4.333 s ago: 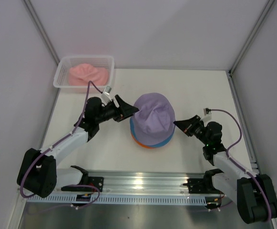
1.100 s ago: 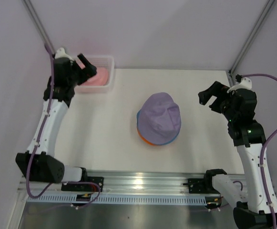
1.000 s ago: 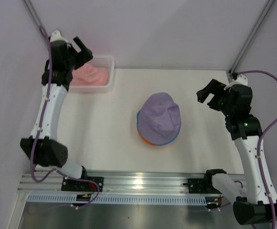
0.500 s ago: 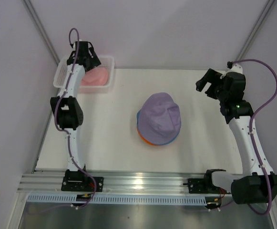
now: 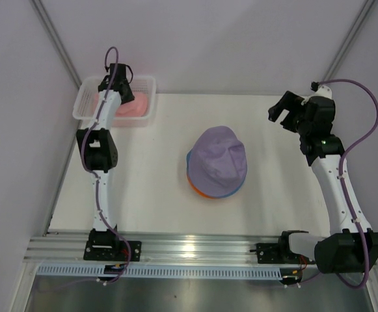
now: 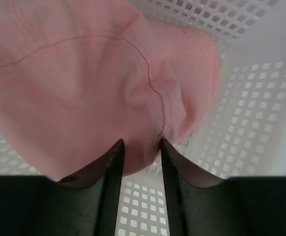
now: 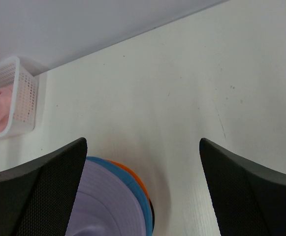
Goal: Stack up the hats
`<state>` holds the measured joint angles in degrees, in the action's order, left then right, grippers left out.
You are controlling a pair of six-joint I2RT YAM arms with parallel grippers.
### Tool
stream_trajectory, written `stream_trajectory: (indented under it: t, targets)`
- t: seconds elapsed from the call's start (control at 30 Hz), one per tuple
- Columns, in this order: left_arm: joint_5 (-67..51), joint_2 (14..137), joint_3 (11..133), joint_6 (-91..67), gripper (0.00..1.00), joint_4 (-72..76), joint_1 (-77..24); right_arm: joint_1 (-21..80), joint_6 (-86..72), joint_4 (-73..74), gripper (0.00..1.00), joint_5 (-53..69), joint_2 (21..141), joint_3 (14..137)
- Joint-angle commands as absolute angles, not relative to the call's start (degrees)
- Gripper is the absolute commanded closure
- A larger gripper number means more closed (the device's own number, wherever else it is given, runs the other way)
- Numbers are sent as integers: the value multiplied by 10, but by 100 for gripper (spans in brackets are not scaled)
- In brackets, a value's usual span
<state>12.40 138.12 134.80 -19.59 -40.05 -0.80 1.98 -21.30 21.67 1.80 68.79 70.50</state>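
The pink hat (image 5: 135,104) lies crumpled in the white mesh basket (image 5: 83,107) at the back left. My left gripper (image 5: 118,83) reaches down into the basket. In the left wrist view its narrowed jaws (image 6: 140,142) pinch a fold at the near edge of the pink hat (image 6: 83,88). The purple hat (image 5: 220,159) tops a stack at the table's middle, with the blue hat's rim (image 7: 133,189) and the orange hat's rim (image 7: 134,176) showing beneath. My right gripper (image 5: 280,112) hangs open, high at the back right, holding nothing.
The basket's mesh wall (image 6: 261,98) rises right of the pink hat. In the right wrist view the basket (image 7: 22,98) stands far left by the back wall. White enclosure walls border the table on three sides. A metal rail (image 5: 195,250) runs along the front.
The left arm swung up and over into the basket, and its jaws narrowed onto the pink hat. The right arm lifted away from the stack to the back right and opened.
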Motion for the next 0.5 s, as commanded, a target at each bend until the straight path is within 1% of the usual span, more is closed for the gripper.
stream_trajectory:
  t: [0.0, 0.03, 0.1, 0.13, 0.17, 0.23, 0.33, 0.37, 0.47]
  targets:
    - [137, 1397, 1372, -163, 62, -413, -10, 17, -221, 184, 0, 17, 685, 708]
    - [134, 1398, 1372, -163, 74, -411, -10, 17, -221, 183, 0, 17, 686, 710]
    - [123, 1397, 1372, -160, 82, -408, -10, 16, -224, 182, 1, 17, 686, 712]
    - [123, 1392, 1371, -159, 96, -403, -10, 15, -224, 182, 1, 18, 686, 711]
    - [124, 1390, 1373, -157, 99, -402, -10, 15, -225, 181, 0, 18, 685, 710]
    - [127, 1378, 1381, -154, 99, -402, -10, 16, -227, 180, 1, 17, 679, 709]
    - [123, 1324, 1380, -148, 99, -403, -10, 15, -227, 178, 0, 33, 670, 708]
    - [120, 1286, 1377, -142, 99, -400, -12, 16, -226, 173, 0, 42, 669, 708]
    - [113, 1224, 1377, -119, 99, -398, -22, 15, -232, 175, 0, 84, 668, 714]
